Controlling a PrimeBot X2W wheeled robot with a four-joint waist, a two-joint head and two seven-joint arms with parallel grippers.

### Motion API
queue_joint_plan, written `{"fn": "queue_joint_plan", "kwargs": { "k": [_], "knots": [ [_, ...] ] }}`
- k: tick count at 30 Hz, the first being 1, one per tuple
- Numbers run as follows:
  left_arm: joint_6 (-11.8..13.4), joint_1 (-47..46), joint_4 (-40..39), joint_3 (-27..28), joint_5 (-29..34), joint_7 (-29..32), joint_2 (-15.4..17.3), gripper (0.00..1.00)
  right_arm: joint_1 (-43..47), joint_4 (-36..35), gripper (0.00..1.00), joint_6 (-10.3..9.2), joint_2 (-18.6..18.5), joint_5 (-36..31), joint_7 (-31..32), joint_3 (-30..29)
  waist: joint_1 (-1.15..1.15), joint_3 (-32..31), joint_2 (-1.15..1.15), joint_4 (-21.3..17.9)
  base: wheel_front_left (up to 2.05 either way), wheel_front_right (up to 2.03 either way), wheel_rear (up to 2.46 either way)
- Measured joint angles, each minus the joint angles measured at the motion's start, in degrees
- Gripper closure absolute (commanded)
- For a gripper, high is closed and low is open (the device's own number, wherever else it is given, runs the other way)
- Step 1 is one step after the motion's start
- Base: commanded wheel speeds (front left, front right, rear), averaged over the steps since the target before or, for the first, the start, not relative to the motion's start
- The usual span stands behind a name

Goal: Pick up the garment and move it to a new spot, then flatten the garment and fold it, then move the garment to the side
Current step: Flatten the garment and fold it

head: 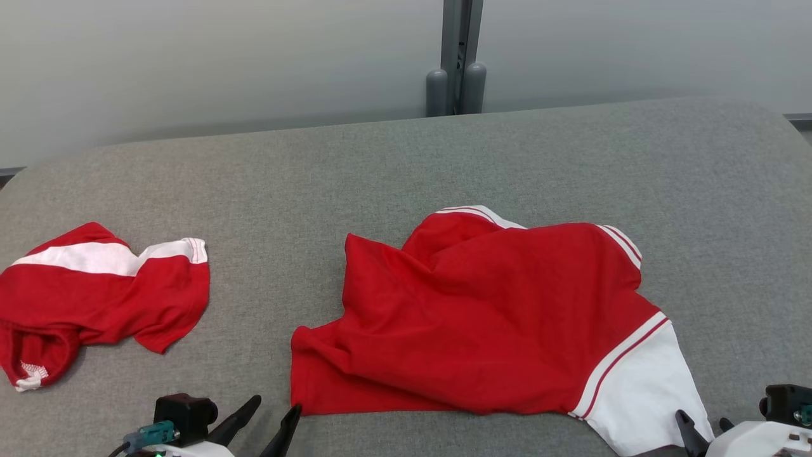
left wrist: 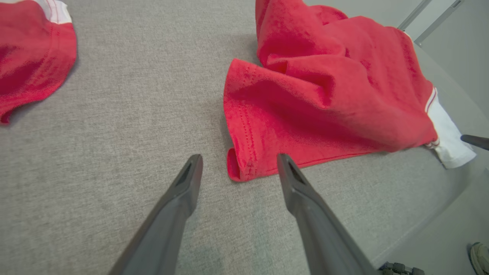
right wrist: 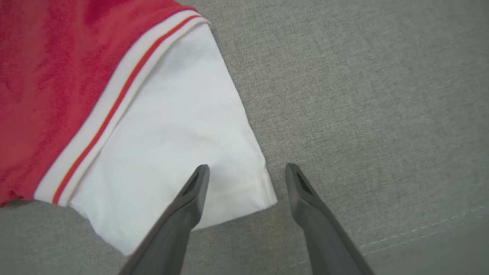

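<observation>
Left hand [head: 277, 404] was spread as wide as it goes with nothing in it, sitting at the near edge of the worktop [head: 380, 165], tips either side of the garment's near-left hem corner [left wrist: 238, 168]. Right hand [right wrist: 247, 166] was the same deal: fully open and empty. One finger was over the white sleeve [right wrist: 168, 126], the other over bare grey fabric, with the sleeve's corner in the gap between.

The garment [head: 482, 317] itself lay rumpled on the near half of the worktop, right of centre. Its far-left part was creased and folded over itself, and the sleeve reached almost to the near edge.

Stuff I reckon could've bitten from there:
- That hem corner looked curled under, so a pinch might've caught just one layer, or the roll could've slipped out on the lift.
- The sleeve corner lay flat and thin. Fingers coming in too high would probably have skated over it, and too low they might've snagged the worktop's cover.
- A hem corner and a sleeve tip aren't matching points, so I'd have expected it to hang skewed and twist, which makes flattening harder.
- The second garment [head: 95, 298] was well off to the left, so dropping this one too far that way risked an overlap.
</observation>
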Motion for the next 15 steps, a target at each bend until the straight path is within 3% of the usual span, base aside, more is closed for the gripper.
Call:
{"fn": "queue_joint_plan", "kwargs": {
  "k": [15],
  "knots": [
    [-0.34,-6.54,5.70,-5.99,-2.26,5.81,1.87,0.00,-4.47,4.60,0.02,-0.07,-0.12,2.16,1.08,1.43,0.00,2.80,0.00,-0.24,0.00,0.00,0.00]
  ]
}}
